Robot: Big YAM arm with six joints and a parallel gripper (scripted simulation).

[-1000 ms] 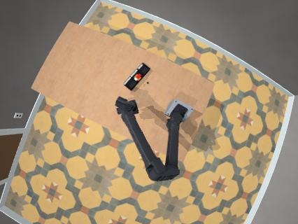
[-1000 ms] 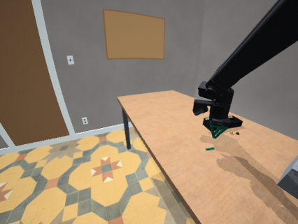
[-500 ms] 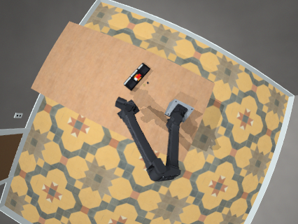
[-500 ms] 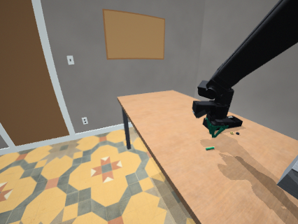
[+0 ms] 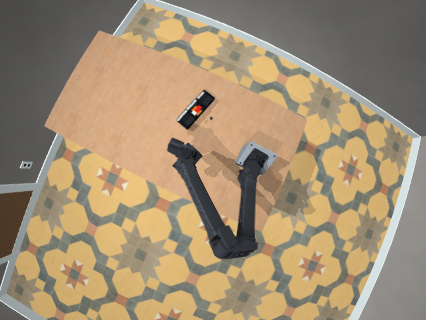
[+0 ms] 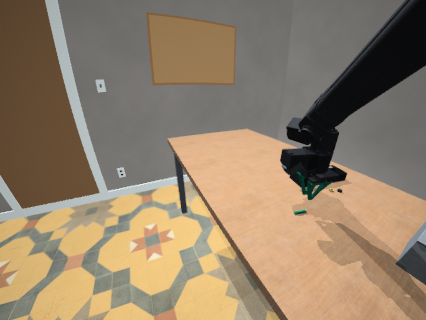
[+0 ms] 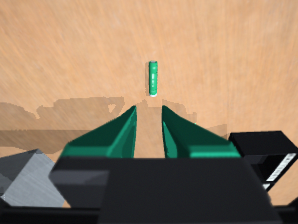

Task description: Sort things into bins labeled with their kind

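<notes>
A small green cylinder, like a battery [image 7: 153,78] [image 6: 300,212], lies flat on the wooden table [image 6: 240,165] [image 5: 125,95]. My gripper [image 7: 149,111] [image 6: 311,195] hangs low over the table just short of it, green fingers a narrow gap apart with nothing between them. The cylinder lies lengthwise in line with the gap. A row of black bins [image 5: 186,118] [image 7: 260,145] stands beyond the gripper, with a red and orange thing [image 5: 198,109] in one bin. The labels cannot be read.
Two tiny things lie on the table near the bins: a yellow-green one [image 6: 331,190] [image 5: 205,120] and a dark one [image 6: 340,191] [image 5: 210,118]. The arm's grey base plate [image 5: 257,155] [image 6: 415,255] sits at the table's near edge.
</notes>
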